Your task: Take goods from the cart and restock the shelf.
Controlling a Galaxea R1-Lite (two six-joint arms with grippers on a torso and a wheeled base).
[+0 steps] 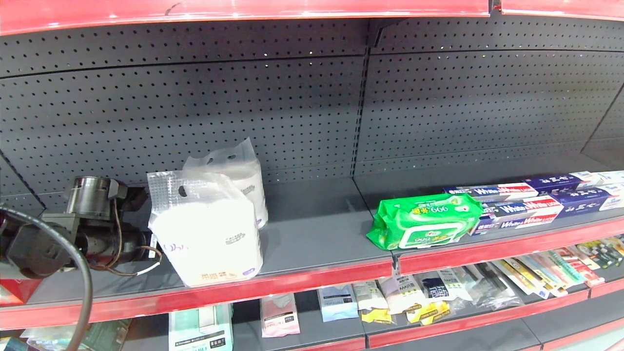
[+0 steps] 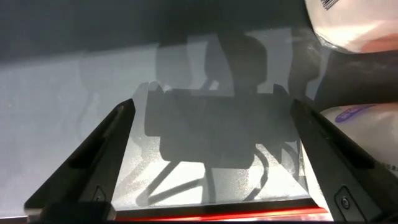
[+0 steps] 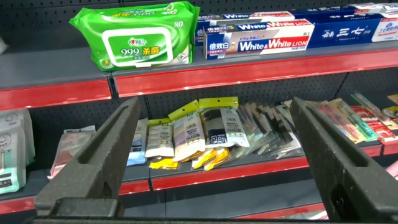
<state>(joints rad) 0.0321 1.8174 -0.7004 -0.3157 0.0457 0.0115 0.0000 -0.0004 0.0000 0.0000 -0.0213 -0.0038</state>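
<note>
1. Tissue pack (image 1: 209, 234), a soft white block in crinkled clear film with a punched handle flap, stands on the matt grey shelf board (image 1: 317, 234). It is just right of my left gripper (image 2: 211, 109), close against one finger's outer side; I cannot tell whether they touch.
2. The left gripper's two black wedge-shaped fingers (image 2: 93, 155) are spread wide above the board, with nothing between them.
3. Behind the tissue pack, farther from that hand, a roll pack (image 1: 241, 180) in the same film stands upright near the perforated back panel (image 1: 243, 97).
4. Well to the right lies a glossy green wipes pack (image 1: 424, 219), pillow-shaped with a white flip lid, against long toothpaste boxes (image 1: 516, 204).
5. My right gripper (image 3: 214, 106) also gapes empty, facing flat sachets (image 3: 199, 134) on the tier below.
</note>
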